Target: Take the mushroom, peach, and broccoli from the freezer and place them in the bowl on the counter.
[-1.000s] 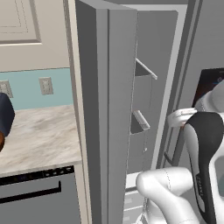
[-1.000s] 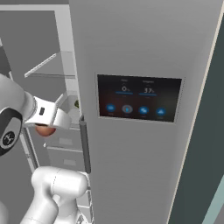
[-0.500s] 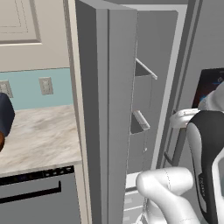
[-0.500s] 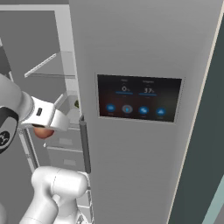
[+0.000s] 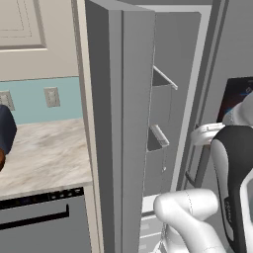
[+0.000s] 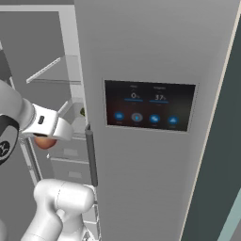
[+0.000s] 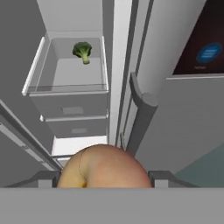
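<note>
Dispenser panel (image 6: 149,106) on the wider grey door: blue icons and small readable digits, tiny labels not legible. Open grey freezer (image 7: 74,65): clear drawer (image 7: 65,87) holds a small dark green broccoli floret (image 7: 82,51) near its back wall. Gripper (image 7: 105,177) jaws part-open, clamped on the round orange-yellow peach (image 7: 103,168) between both fingertips, held outside the freezer, below the drawer.
</note>
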